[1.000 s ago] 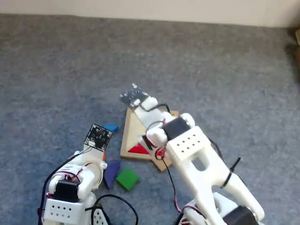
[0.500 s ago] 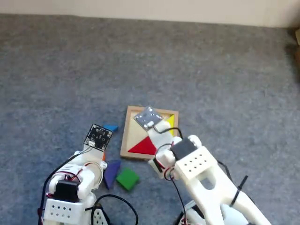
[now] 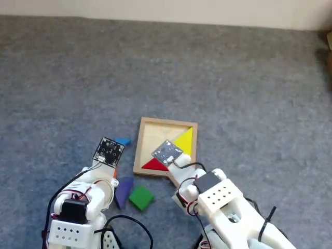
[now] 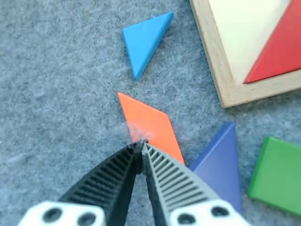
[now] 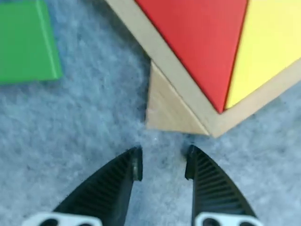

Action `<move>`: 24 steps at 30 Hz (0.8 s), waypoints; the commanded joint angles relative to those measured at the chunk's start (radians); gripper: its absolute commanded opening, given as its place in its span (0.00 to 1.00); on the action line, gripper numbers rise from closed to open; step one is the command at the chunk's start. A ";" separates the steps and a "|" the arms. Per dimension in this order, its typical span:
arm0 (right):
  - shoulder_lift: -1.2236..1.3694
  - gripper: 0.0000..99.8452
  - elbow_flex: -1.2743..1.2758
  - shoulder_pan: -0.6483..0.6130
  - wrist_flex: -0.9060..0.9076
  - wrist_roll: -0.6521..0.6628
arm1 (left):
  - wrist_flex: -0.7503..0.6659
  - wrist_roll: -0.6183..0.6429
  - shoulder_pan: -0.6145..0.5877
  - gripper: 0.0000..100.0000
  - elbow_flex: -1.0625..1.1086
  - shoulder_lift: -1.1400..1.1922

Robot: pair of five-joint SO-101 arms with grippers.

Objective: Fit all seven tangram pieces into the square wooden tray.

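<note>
The square wooden tray point(image 3: 139, 150) holds a yellow triangle point(image 3: 184, 139) and a red triangle point(image 3: 154, 164). In the right wrist view my right gripper point(image 5: 163, 162) stands open just above the carpet. It points at a plain wooden triangle point(image 5: 167, 110) lying against the tray's outer rim point(image 5: 141, 40). My left gripper point(image 4: 141, 143) is shut, its tips at the edge of an orange parallelogram point(image 4: 150, 127). A light blue triangle point(image 4: 146, 40), a dark blue triangle point(image 4: 218, 162) and a green square point(image 4: 277, 174) lie on the carpet near it.
Grey carpet covers the whole floor, with wide free room beyond the tray and to both sides. The loose pieces cluster between the left arm point(image 3: 83, 207) and the tray. The right arm point(image 3: 223, 202) sits at the tray's near corner.
The right arm has drawn back from over the tray toward its near edge, uncovering the yellow and red triangles. The left arm has kept still.
</note>
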 commanded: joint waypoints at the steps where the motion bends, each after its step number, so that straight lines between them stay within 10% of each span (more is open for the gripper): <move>1: -0.025 0.16 0.002 0.012 -0.039 0.015 | 0.003 -0.009 -0.013 0.00 0.019 -0.031; 24: -0.036 0.16 -0.154 -0.045 0.131 0.014 | 0.003 -0.009 -0.012 0.00 0.019 -0.031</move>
